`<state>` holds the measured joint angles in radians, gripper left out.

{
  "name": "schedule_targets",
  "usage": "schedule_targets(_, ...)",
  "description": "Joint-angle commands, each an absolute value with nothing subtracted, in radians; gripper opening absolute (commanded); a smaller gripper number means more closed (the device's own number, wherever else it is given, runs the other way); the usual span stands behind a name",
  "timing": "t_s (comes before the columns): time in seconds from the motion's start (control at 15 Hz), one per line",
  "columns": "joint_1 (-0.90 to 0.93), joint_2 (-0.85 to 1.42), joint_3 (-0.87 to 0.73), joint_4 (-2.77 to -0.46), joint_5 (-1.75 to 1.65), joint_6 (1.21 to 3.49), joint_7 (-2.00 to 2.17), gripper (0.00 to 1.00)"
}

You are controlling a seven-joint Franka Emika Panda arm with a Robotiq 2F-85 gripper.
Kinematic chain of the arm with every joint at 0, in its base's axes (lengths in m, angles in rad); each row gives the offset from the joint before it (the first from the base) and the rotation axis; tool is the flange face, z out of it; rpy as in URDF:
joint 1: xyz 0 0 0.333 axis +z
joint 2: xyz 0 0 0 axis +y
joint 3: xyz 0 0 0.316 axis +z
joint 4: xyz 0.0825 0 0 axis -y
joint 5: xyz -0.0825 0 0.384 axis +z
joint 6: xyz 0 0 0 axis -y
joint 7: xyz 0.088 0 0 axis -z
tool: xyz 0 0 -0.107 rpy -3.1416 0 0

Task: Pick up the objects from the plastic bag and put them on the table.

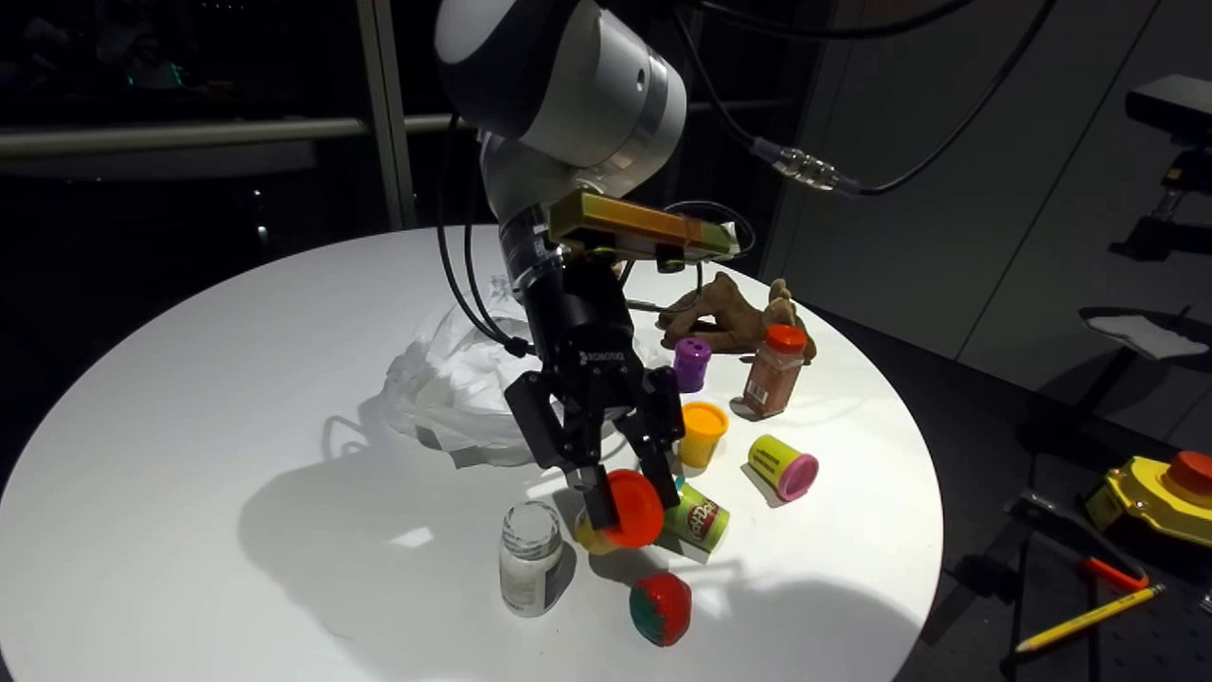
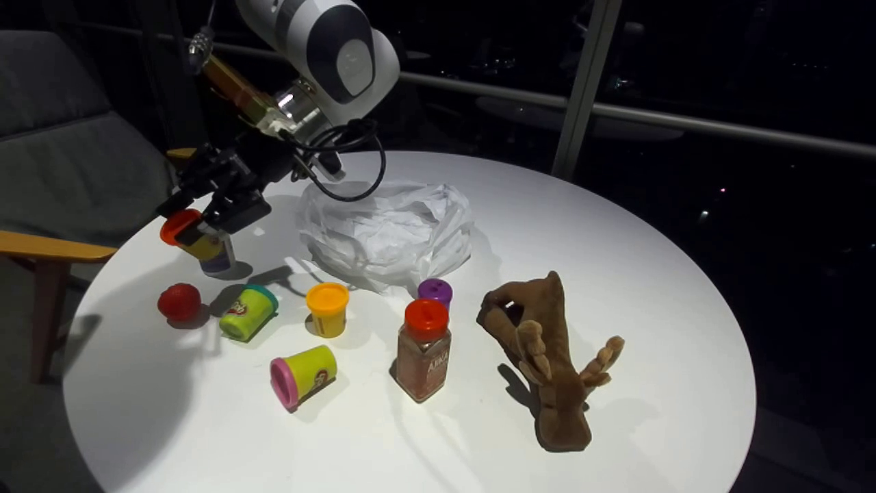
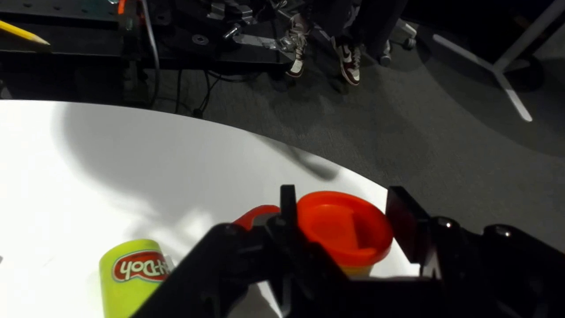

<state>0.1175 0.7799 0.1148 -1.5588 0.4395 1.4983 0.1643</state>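
The gripper point(image 1: 633, 500) pinches the red-topped tub point(image 3: 342, 227) on both sides, probably so it reaches the table point(image 2: 636, 281) safely.

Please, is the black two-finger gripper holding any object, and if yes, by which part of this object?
The gripper holds a small yellow plastic tub by its round red lid, pinched across opposite sides.
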Motion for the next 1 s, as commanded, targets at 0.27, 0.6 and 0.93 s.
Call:
schedule_targets(0.27, 0.140, 0.849, 0.092, -1.475, 0.345, 1.468, 0.207, 0.29)
schedule_targets(0.6, 0.152, 0.883, 0.090, -1.440, 0.311, 1.480, 0.217, 0.29)
schedule_targets(0.93, 0.164, 0.916, 0.090, -1.403, 0.288, 1.469, 0.228, 0.29)
